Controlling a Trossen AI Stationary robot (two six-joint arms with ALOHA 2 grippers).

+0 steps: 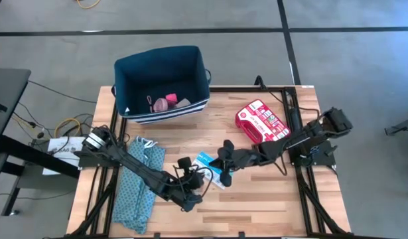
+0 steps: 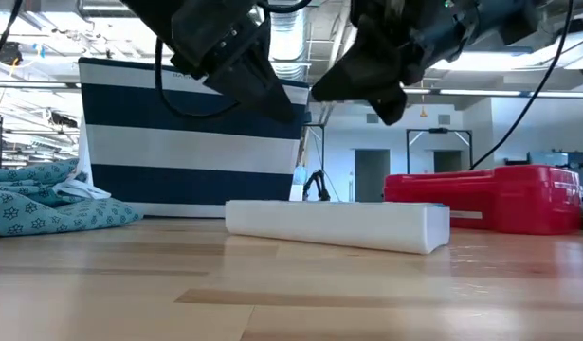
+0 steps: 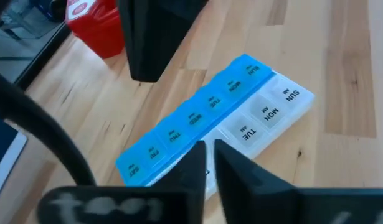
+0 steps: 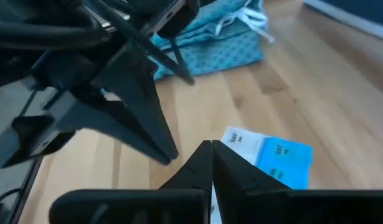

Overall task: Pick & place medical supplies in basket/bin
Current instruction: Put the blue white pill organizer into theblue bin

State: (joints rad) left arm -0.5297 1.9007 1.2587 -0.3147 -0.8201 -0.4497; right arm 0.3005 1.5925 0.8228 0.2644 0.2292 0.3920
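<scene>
The blue and white pill organizer strip point(image 1: 210, 169) lies flat on the wooden table, also in the low view point(image 2: 334, 225) and both wrist views point(image 3: 210, 115) point(image 4: 272, 158). My left gripper point(image 1: 194, 178) point(image 2: 277, 99) point(image 3: 208, 155) hovers shut above its left end. My right gripper point(image 1: 225, 171) point(image 2: 367, 90) point(image 4: 211, 155) hovers shut above its right part, close beside the left one. Neither touches it. The red first-aid case point(image 1: 260, 121) point(image 2: 500, 196) lies flat to the right. Pink items point(image 1: 165, 103) rest on the floor of the navy bin point(image 1: 190, 109) point(image 2: 187, 142).
The teal patterned cloth point(image 1: 138, 186) point(image 2: 45, 204) lies crumpled at the table's left, under my left arm. The bin stands at the far edge, left of centre. Bare wood stretches along the near edge and between the organizer and the bin.
</scene>
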